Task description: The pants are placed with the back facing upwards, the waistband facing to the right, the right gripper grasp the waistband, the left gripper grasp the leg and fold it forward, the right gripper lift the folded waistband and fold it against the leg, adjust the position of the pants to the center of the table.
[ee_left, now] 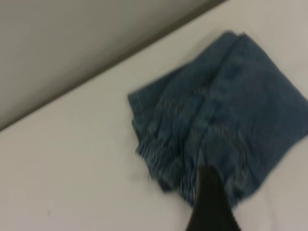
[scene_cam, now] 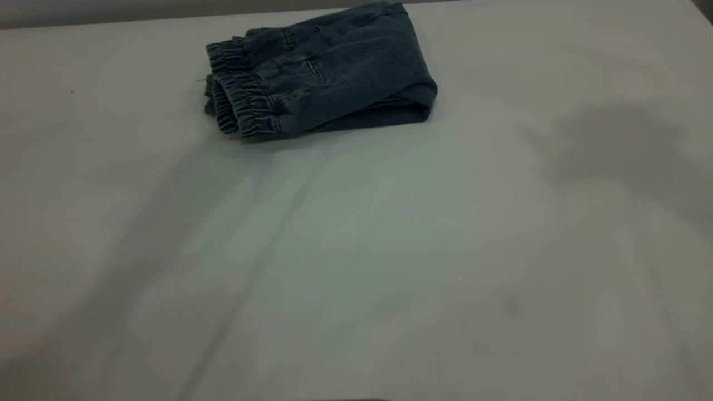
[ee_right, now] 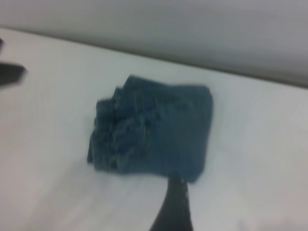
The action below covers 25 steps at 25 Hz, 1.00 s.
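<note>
- The pants lie folded into a compact bundle on the table, toward the far edge and slightly left of the middle in the exterior view.
- The gathered elastic waistband faces left and near, stacked in ruffled layers; a smooth folded edge forms the right end of the bundle.
- A back pocket seam shows on the top layer of the denim.
- No printed leg can be made out; only plain blue denim faces up.
- Neither arm appears in the exterior view; only soft shadows fall across the near half of the tabletop.
- In the left wrist view, a dark finger tip of the left gripper shows in front of the pants, above the waistband side; whether the claw is spread or closed cannot be told, and it does not visibly clamp any cloth.
- In the right wrist view, a dark finger tip of the right gripper sits just off the bundle, apart from the denim; its opening cannot be told either.
- A dark shape at that view's edge is too blurred to identify.
</note>
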### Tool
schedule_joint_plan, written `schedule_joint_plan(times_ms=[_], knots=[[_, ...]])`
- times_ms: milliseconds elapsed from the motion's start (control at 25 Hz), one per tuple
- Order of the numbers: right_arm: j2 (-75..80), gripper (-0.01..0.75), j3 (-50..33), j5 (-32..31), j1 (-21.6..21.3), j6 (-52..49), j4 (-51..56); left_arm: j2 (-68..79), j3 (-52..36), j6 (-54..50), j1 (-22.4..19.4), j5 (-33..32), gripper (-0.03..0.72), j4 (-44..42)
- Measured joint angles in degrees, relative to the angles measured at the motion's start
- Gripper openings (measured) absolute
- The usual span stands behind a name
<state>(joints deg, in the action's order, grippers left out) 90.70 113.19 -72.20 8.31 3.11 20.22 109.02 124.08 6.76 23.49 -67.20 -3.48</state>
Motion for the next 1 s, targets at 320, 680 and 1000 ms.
schedule_joint_plan(times_ms=[320, 680, 1000], knots=[[-28.37, 0.569, -28.15, -0.28, 0.00, 1.76, -1.43, -31.38, -25.62, -4.59, 0.00, 0.00, 0.443, 0.00], [-56.47, 0.569, -52.41, -0.02, 0.00, 3.81, -2.35, -64.40, -53.92, -7.61, 0.00, 0.00, 0.443, 0.05], [-71.57, 0.569, -66.34, -0.02, 0.00, 2.70, -4.03, -86.52, -70.21, -8.29, 0.00, 0.00, 0.443, -0.12]])
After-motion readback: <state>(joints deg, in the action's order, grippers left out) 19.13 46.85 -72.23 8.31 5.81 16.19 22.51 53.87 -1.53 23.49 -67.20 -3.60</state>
